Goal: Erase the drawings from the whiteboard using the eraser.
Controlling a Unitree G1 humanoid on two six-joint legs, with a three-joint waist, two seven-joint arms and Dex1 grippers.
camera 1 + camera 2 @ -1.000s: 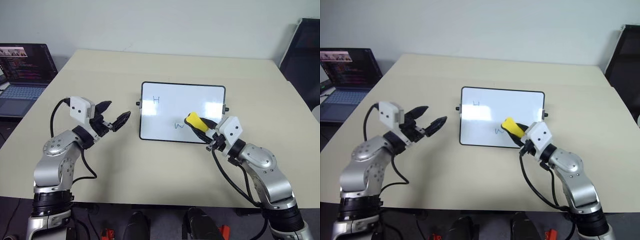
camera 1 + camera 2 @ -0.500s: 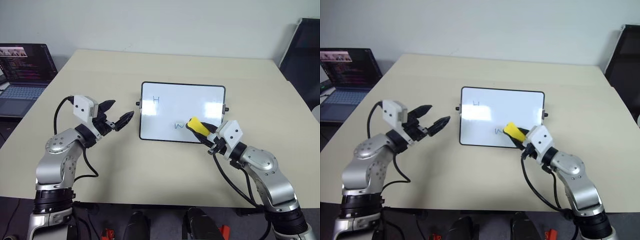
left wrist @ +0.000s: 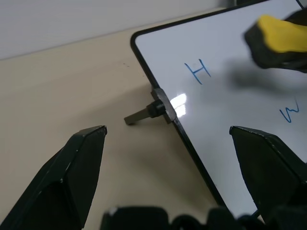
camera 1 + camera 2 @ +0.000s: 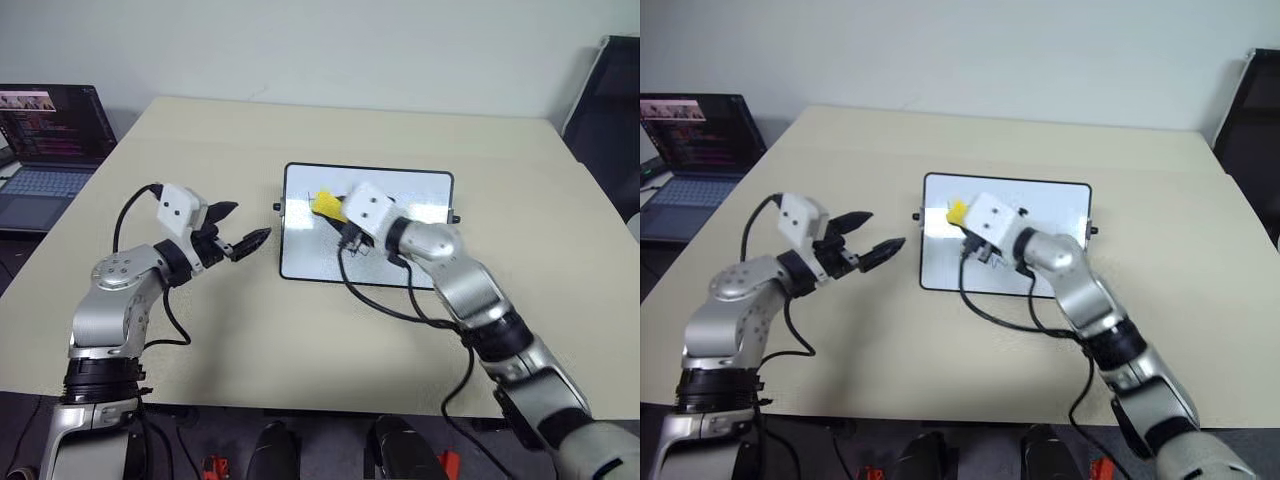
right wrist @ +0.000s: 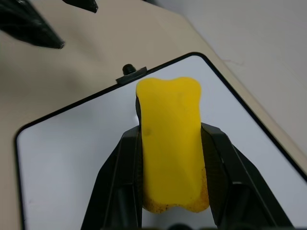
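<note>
The whiteboard (image 4: pixel 400 225) is laid flat on the beige table (image 4: pixel 300 330), with a small black knob at each short side. The yellow eraser (image 4: pixel 328 205) is clamped between the two closed fingers of the right gripper (image 5: pixel 169 158) and is held over the board's upper left part, near its far edge. Two blue drawings are seen in the left wrist view: an "H" (image 3: pixel 197 72) near the board's left side and a "W" (image 3: pixel 290 112) further along; the eraser is placed just beside the "H". The left gripper (image 4: pixel 238 232) is held off the board, just beside its left edge, with its fingers spread apart and nothing between them. A dark laptop (image 4: pixel 45 150) is set at the table's far left.
</note>
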